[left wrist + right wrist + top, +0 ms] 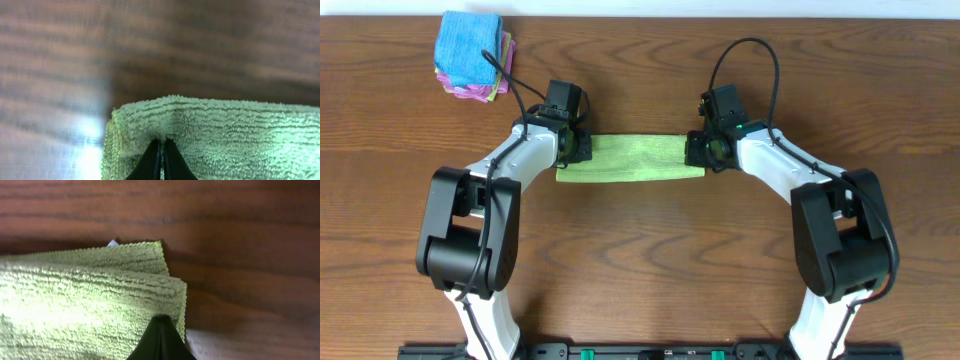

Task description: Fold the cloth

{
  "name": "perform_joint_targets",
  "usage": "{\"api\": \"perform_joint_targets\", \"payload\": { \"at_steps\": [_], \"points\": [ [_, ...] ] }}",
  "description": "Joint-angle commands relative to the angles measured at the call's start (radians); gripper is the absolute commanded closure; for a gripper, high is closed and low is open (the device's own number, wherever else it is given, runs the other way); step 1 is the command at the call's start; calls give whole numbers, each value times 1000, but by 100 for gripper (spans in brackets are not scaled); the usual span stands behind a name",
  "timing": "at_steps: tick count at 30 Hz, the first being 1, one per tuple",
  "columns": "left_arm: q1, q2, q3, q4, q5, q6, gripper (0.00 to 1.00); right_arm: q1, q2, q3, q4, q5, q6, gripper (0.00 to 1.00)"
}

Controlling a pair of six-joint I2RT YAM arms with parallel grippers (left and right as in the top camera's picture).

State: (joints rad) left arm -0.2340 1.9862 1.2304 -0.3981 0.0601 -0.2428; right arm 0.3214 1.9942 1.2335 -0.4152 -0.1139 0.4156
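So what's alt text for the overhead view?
A left gripper and right gripper pinch opposite ends of a green cloth, folded into a long strip on a wooden table. A stack of cloths sits in a far corner.

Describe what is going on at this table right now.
Two robot arms are folding a green terry cloth on a brown wooden table. The cloth lies as a long, narrow strip, already doubled over at least once. The left gripper is shut on its left end and the right gripper on its right end. A stack of folded cloths, blue on top, sits at the far left corner.
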Motion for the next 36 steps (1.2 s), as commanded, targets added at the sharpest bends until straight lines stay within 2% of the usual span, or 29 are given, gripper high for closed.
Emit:
{"api": "perform_joint_targets", "payload": {
  "at_steps": [1,8,15,16,17,18,19,20,23,25,28,31,36],
  "points": [
    [-2,38,-34,-81,19,-51,94,5,20,-2,25,13,-13,98],
    [-2,38,-34,-106,14,-53,94,2,-3,4,13,-45,-13,99],
    [-2,38,-34,-117,14,-53,94,-60,-217,42,-61,-56,-35,99],
    [-2,38,-34,-122,14,-53,94,-73,-260,42,-74,-57,-56,95],
    [-2,38,-34,-123,14,-53,94,-91,-310,42,-90,-59,-76,79],
    [-2,38,-34,-123,14,-54,94,-108,-354,42,-106,-60,-90,67],
    [-2,38,-34,-123,14,-54,94,-132,-399,42,-130,-60,-105,59],
    [-2,38,-34,-124,14,-57,94,-153,-434,42,-152,-68,-118,44],
    [-2,38,-34,-130,14,-69,94,-251,-501,42,-225,-189,-201,36],
    [-2,38,-34,-131,15,-72,94,-357,-497,32,-278,-360,-268,21],
    [-2,38,-34,-131,18,-72,94,-460,-450,-28,-273,-602,-309,10],
    [-2,38,-34,-131,19,-72,94,-504,-343,-98,-202,-878,-344,10],
    [-2,38,-34,-145,21,-71,94,-470,-143,-106,-126,-1022,-349,16]
  ]
}}
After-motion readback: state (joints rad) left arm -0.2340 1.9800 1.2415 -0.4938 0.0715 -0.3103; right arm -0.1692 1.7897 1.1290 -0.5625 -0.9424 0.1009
